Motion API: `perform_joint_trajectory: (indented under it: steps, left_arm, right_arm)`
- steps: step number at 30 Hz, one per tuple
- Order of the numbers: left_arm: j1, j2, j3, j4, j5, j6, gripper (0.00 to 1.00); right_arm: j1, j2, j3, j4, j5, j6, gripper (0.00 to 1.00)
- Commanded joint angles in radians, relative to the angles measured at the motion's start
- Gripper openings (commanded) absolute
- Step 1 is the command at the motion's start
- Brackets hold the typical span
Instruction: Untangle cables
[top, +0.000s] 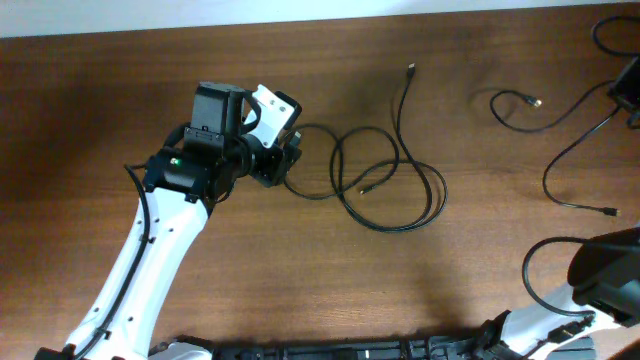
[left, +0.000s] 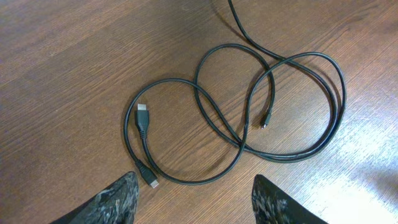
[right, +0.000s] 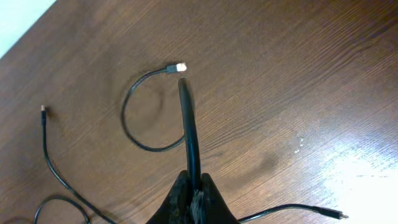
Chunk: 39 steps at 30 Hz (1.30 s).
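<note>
left wrist view: your left hand stands partly open, nothing between its fingers. just beyond it on the worktop lies the looped cable, crossing over itself, with a silver-tipped plug near the fingers and a small plug inside the far loop. your right hand is pinched tight on a second cable, well apart at the worktop's right end.

L wrist: cables run off top edge | R wrist: one nr right end effector blurred
</note>
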<state>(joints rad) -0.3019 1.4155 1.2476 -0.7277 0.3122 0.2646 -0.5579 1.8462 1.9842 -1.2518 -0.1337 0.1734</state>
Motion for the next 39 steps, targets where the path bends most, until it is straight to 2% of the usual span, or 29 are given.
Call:
perform_joint_trajectory:
  steps: [1, 3, 4, 6, 8, 11, 13, 39]
  left_arm:
    - [-0.001, -0.019, 0.015, -0.004, -0.006, -0.014, 0.59]
    - [-0.001, -0.019, 0.015, -0.004, -0.006, -0.014, 0.59]
    - [-0.001, -0.019, 0.015, -0.003, -0.006, -0.014, 0.59]
    - [-0.001, -0.019, 0.015, -0.003, -0.006, -0.014, 0.60]
    - [-0.001, -0.019, 0.015, -0.003, -0.006, -0.014, 0.59]
    - [-0.001, -0.019, 0.015, -0.004, -0.006, -0.014, 0.60]
    - [-0.001, -0.019, 0.015, -0.004, -0.006, -0.014, 0.60]
    - [-0.001, -0.019, 0.015, -0.004, -0.006, -0.018, 0.61]
  right_arm:
    - [-0.016, 0.014, 0.015, 0.003, -0.008, -0.001, 0.04]
    - [-0.027, 0.014, 0.015, 0.003, -0.008, -0.001, 0.04]
    - [-0.032, 0.014, 0.015, 0.002, -0.010, -0.001, 0.13]
    - [-0.034, 0.014, 0.015, -0.002, -0.009, -0.001, 0.77]
    - [-0.032, 0.014, 0.015, -0.013, -0.009, -0.001, 0.92]
    - [-0.032, 0.014, 0.015, -0.025, -0.010, -0.001, 0.98]
    - [-0.032, 0.014, 0.015, -0.033, -0.010, -0.001, 0.98]
    - [-0.031, 0.015, 0.015, -0.069, -0.013, -0.001, 0.98]
